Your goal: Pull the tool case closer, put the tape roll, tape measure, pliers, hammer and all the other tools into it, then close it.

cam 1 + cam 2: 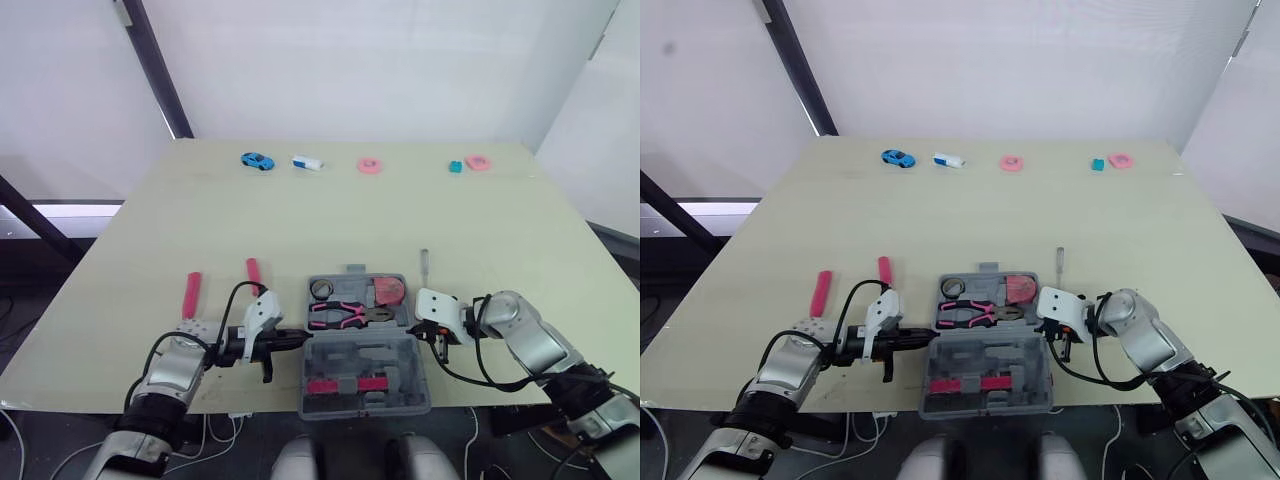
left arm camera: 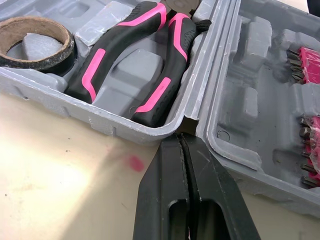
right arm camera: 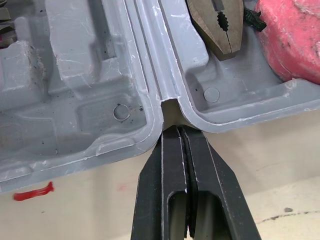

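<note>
Case (image 1: 362,362) between left gripper (image 2: 181,141), right gripper (image 3: 178,132)

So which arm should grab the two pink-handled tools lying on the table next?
Left. Both pink-handled tools lie left of the case, just beyond the left gripper, which is shut at the case's edge. The right gripper sits across the case from them.

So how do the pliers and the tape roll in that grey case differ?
The pliers are long, black with pink stripes; the tape roll is a small dark ring with a brown cardboard core. The pliers lie across the middle; the tape roll sits in a corner by their handles. Both rest in the same half of the open tool case.
</note>
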Controlling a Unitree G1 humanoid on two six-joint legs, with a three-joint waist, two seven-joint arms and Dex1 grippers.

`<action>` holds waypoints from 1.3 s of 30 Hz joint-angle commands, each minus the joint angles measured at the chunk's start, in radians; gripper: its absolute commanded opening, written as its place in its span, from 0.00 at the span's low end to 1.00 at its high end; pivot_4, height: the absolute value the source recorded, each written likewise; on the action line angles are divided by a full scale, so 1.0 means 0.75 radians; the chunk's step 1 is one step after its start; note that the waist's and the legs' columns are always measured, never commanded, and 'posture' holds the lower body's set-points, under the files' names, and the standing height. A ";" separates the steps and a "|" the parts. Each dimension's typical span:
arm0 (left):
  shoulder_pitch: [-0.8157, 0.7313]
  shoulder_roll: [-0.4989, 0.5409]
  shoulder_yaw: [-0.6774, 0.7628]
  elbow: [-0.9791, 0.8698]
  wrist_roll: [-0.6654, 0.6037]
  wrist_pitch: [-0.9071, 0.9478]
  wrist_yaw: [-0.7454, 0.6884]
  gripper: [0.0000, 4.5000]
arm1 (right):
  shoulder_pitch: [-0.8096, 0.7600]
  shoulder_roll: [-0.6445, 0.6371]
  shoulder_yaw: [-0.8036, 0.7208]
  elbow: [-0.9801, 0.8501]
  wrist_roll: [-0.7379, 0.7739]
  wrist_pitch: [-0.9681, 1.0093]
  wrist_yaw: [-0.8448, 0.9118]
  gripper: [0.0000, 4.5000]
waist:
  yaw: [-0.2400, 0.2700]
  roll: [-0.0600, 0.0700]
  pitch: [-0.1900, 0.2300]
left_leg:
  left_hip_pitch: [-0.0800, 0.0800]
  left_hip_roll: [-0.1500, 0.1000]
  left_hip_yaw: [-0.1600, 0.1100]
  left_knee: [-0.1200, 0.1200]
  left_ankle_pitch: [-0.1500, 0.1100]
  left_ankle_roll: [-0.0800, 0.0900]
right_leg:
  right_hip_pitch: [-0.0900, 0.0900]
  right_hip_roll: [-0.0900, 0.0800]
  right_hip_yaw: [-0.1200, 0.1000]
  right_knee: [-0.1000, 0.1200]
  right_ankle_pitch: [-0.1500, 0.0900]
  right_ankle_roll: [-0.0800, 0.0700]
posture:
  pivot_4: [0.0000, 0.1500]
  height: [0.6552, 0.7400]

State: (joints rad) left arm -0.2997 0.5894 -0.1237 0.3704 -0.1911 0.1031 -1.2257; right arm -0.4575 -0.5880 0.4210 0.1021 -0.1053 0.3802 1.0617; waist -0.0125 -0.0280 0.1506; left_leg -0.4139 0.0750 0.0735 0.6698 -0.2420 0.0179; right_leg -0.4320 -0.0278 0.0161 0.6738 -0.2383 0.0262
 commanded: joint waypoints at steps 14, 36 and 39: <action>-0.127 -0.082 -0.017 0.110 0.038 -0.092 -0.022 0.01 | -0.041 0.034 -0.018 0.077 -0.029 -0.045 -0.039 0.00 | 0.003 0.000 0.000 | 0.000 -0.001 0.000 0.001 0.000 0.000 | 0.000 0.000 0.000 0.001 0.000 0.000 | 1.00 1.00; -0.252 -0.098 -0.001 0.315 0.077 -0.189 -0.022 0.01 | -0.092 0.089 -0.026 0.169 -0.062 -0.070 -0.063 0.00 | 0.001 0.000 0.000 | 0.000 -0.001 0.000 0.001 0.000 0.000 | 0.000 0.000 0.000 0.002 0.000 0.000 | 1.00 1.00; -0.283 -0.102 0.005 0.366 0.088 -0.210 -0.019 0.01 | -0.105 0.094 -0.028 0.194 -0.069 -0.079 -0.066 0.00 | 0.001 0.000 0.000 | 0.000 -0.001 0.000 0.001 0.000 0.000 | 0.000 0.000 0.000 0.002 0.000 0.000 | 1.00 1.00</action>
State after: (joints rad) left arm -0.4835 0.5291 -0.1236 0.6454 -0.1201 -0.0269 -1.2480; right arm -0.5281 -0.5358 0.3891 0.2378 -0.1493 0.3351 1.0297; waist -0.0118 -0.0284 0.1503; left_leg -0.4136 0.0744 0.0733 0.6705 -0.2419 0.0179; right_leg -0.4317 -0.0279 0.0164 0.6754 -0.2381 0.0265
